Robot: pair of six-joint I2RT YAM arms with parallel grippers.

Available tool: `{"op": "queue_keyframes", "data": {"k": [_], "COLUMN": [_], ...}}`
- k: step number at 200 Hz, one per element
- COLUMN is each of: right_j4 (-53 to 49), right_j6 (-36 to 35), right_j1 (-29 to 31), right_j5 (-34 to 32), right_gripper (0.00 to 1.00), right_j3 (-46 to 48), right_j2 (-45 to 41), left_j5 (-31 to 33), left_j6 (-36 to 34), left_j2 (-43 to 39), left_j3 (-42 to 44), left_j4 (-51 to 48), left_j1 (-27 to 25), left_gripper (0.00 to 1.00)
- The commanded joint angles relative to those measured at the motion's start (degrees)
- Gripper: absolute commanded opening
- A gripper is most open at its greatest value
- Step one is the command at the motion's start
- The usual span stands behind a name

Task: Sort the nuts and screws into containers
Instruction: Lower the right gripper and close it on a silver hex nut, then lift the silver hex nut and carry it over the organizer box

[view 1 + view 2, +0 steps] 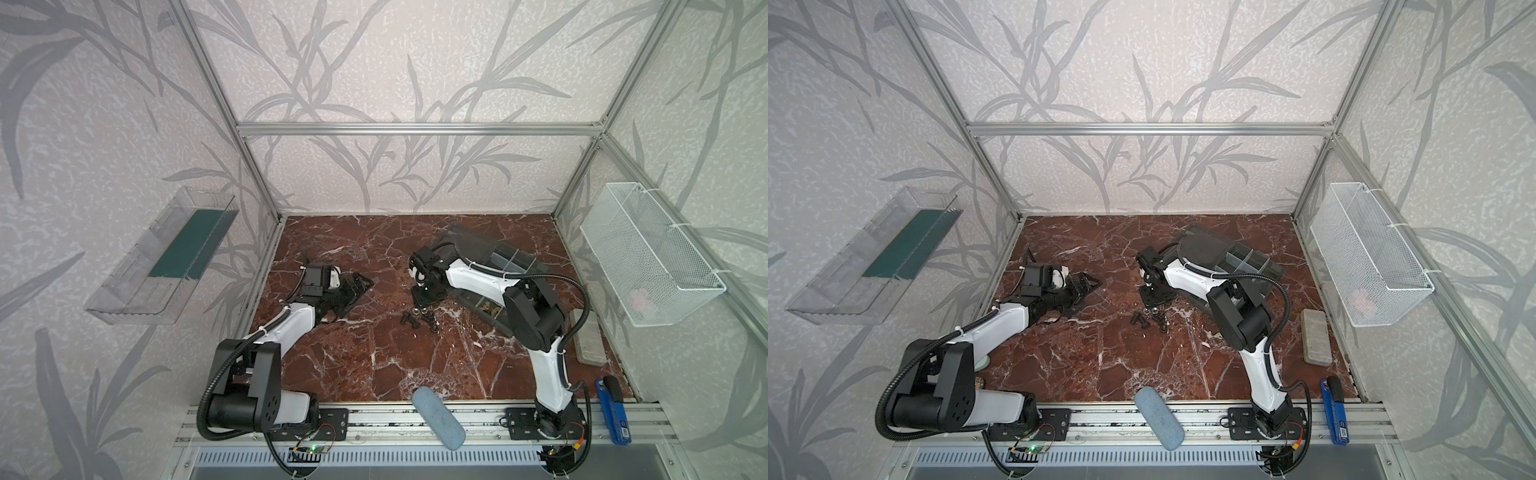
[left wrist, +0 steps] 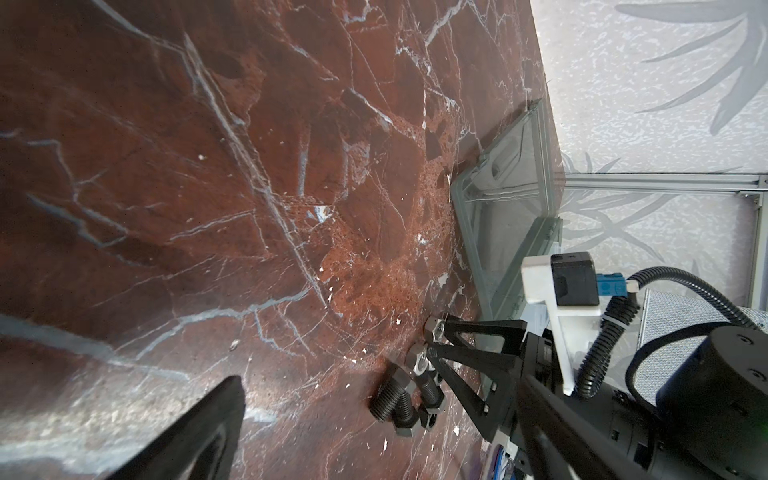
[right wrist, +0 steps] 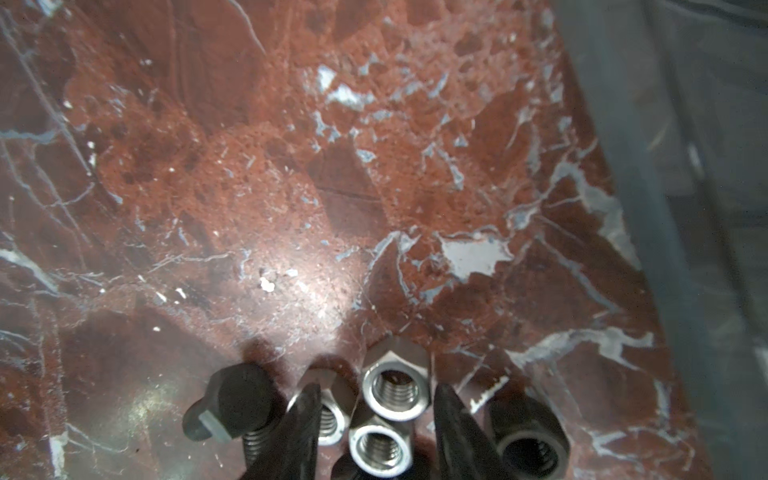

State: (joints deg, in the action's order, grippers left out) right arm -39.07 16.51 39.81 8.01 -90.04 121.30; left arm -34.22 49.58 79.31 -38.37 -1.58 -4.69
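Silver nuts [image 3: 395, 395] btwn R gripper [image 3: 376, 388] jaws, part-open, not clamped; L gripper [image 1: 363, 282] jaws apart, empty.

Both arms share one livery: the left arm [image 1: 291, 322] and right arm [image 1: 473, 272] pair glossy white link shells with matte black joint housings, and we trace a ribbed black conduit [image 1: 200, 405] along each, cinched by white ties. The right gripper [image 2: 438, 337] shows black triangular truss fingers [image 2: 513, 332]; behind it sits a white camera bracket [image 2: 536, 282] (note the blue plug [image 2: 611, 287]). Black screw-dotted base plates [image 1: 332, 419] anchor both.
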Motion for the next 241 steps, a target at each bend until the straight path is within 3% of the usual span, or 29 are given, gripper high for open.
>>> {"op": "queue_keyframes", "data": {"k": [1, 159, 208, 241], "right_j4": [-1.64, -6.74, -6.83, -1.01], "right_j6": [-0.12, -1.90, -2.11, -1.78], "right_j1": [0.35, 2.94, 2.90, 2.22], "right_j5": [-1.32, -8.20, -9.49, -6.89], "right_gripper": [0.45, 0.34, 0.13, 0.01], "right_j3": [-2.27, -7.29, -6.49, -2.42], "right_j2": [1.51, 6.64, 5.77, 0.41], "left_j5": [-0.74, -0.59, -0.65, -0.75], "left_j6": [-0.10, -0.46, -0.36, -0.43], "left_j2": [0.56, -0.32, -0.57, -0.56], "left_j3": [0.49, 0.90, 0.84, 0.85], "left_j4": [1.02, 0.53, 0.43, 0.32], "left_j1": [0.38, 0.82, 0.91, 0.97], "left_gripper": [0.99, 0.99, 1.00, 0.99]}}
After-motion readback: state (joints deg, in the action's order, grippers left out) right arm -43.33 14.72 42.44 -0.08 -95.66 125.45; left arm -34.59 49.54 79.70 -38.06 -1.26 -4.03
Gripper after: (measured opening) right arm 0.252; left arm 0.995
